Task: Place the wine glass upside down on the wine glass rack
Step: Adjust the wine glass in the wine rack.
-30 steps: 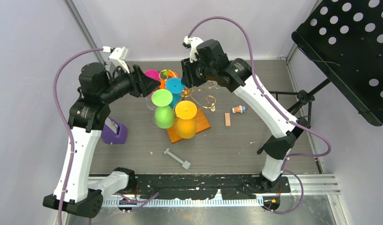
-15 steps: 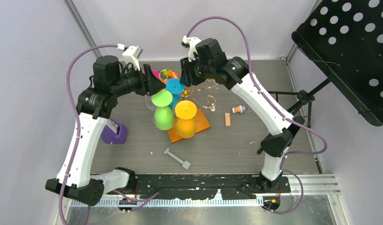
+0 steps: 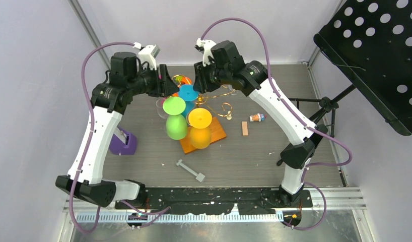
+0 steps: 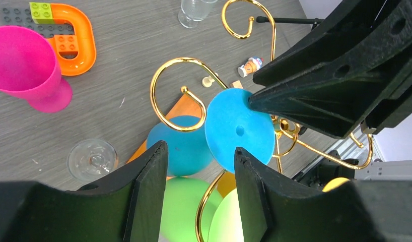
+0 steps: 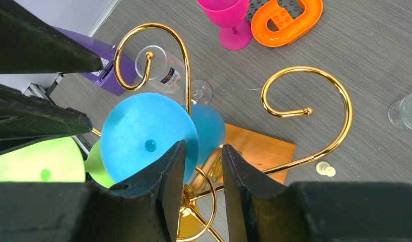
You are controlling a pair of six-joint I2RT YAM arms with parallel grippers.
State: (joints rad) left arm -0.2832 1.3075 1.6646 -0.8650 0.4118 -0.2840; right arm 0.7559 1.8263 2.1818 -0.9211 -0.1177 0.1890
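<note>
The wine glass rack (image 3: 219,133) is a gold wire stand with scrolled arms (image 5: 340,101) on an orange wooden base (image 5: 259,151). Three wine glasses hang upside down on it: blue (image 3: 188,92), green (image 3: 174,106) and yellow (image 3: 199,118). A pink wine glass (image 4: 22,60) stands upright on the table behind the rack. My left gripper (image 4: 200,151) hovers open and empty over the blue glass (image 4: 239,128) and the green one. My right gripper (image 5: 204,146) is open over the rack's stem, beside the blue foot (image 5: 143,136), holding nothing.
An orange brick ring (image 4: 73,38) and a clear glass (image 4: 92,159) lie near the pink glass. A purple block (image 3: 124,143), a grey tool (image 3: 190,171), a wooden block (image 3: 244,128) and a small figurine (image 3: 257,117) sit around the rack. A black perforated stand (image 3: 380,45) hangs at the right.
My left arm has lowered a little and shifted slightly to the right, keeping its gripper over the rack. The right gripper's jaws have narrowed a little.
</note>
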